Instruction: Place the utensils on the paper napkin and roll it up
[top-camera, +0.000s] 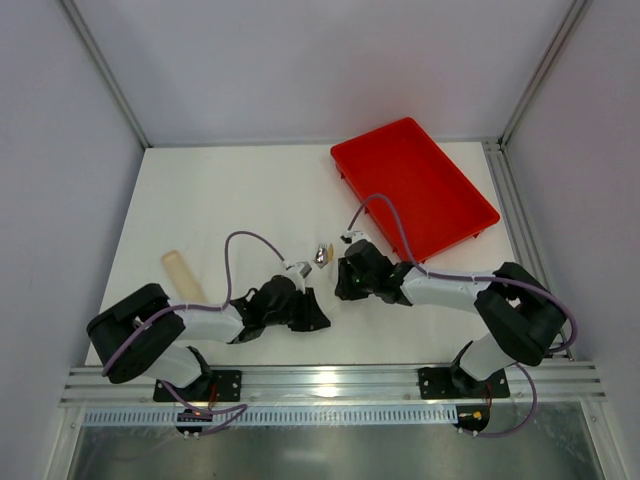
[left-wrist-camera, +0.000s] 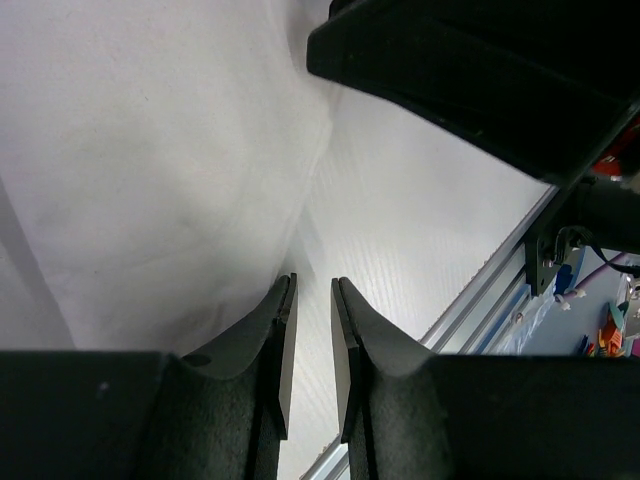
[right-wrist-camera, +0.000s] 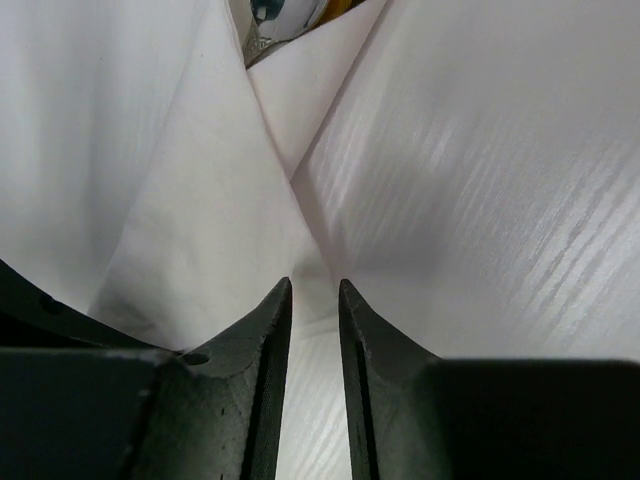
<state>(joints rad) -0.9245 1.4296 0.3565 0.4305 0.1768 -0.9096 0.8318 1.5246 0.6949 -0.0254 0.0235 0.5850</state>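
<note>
The white paper napkin (right-wrist-camera: 200, 200) lies folded on the white table, and one fold runs up to a shiny silver utensil head (right-wrist-camera: 275, 18) that pokes out at its far end. That head also shows in the top view (top-camera: 322, 254) between the two arms. A yellow utensil end shows beside it. My right gripper (right-wrist-camera: 313, 283) is low at the napkin's near corner, jaws narrowly apart, nothing between them. My left gripper (left-wrist-camera: 312, 280) sits at the napkin's (left-wrist-camera: 150, 150) edge, jaws narrowly apart and empty. In the top view the left gripper (top-camera: 318, 322) and right gripper (top-camera: 342, 285) almost meet.
A red tray (top-camera: 412, 188) stands at the back right, with nothing in it. A tan flat stick (top-camera: 182, 273) lies at the left beside the left arm. The right arm's black body (left-wrist-camera: 480, 70) hangs close over the left gripper. The table's metal rail (top-camera: 330, 380) runs along the near edge.
</note>
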